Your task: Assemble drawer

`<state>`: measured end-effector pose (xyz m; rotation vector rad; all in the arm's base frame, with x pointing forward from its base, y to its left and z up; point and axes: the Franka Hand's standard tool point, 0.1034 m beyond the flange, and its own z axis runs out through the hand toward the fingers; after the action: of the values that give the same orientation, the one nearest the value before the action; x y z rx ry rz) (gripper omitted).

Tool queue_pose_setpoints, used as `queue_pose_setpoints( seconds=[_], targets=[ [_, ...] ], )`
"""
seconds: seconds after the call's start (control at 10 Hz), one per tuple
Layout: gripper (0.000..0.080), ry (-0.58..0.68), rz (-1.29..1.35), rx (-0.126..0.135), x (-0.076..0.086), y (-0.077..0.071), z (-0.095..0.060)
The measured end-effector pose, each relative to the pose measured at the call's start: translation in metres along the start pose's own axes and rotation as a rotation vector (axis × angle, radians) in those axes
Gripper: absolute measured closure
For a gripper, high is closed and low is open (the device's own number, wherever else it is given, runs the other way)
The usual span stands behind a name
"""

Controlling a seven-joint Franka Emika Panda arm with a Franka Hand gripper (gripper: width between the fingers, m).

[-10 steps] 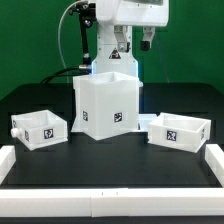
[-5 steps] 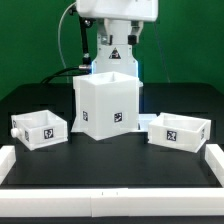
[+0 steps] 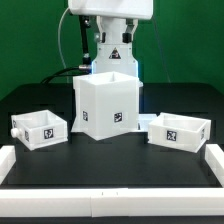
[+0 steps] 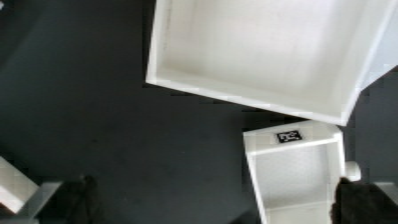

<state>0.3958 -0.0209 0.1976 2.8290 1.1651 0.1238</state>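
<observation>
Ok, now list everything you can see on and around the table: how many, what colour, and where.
box shell: one, white, tagged, upright at the table's middle, top open.
knobbed tray: one, white, tagged, on the exterior view's left of the shell, apart from it.
other tray: one, white, tagged, on the exterior view's right of the shell, apart from it.
table: one, black, under all three parts.
border: white, along the table's near edge and both near corners.
backdrop: green, behind the table.
cables: several, black and white, beside the arm.
arm: one, white, behind and above the shell.
gripper: one, dark fingers, open and empty, above the parts.
</observation>
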Motion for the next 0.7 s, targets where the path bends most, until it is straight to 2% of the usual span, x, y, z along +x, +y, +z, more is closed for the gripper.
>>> queue_pose_setpoints(
  seconds=[0.2, 0.3, 0.5, 0.6, 0.7],
  targets=[
    [0.0150, 0.003, 0.020, 0.006, -0.019, 0.016, 0.007],
    [0.0150, -0.006, 0.029, 0.035, -0.033, 0.026, 0.023],
    [0.0150, -0.016, 0.046, 0.075, -0.042, 0.044, 0.055],
    [0.0150, -0.015, 0.057, 0.089, -0.040, 0.054, 0.066],
    [0.0150, -0.012, 0.067, 0.086, -0.037, 0.053, 0.081]
  ],
)
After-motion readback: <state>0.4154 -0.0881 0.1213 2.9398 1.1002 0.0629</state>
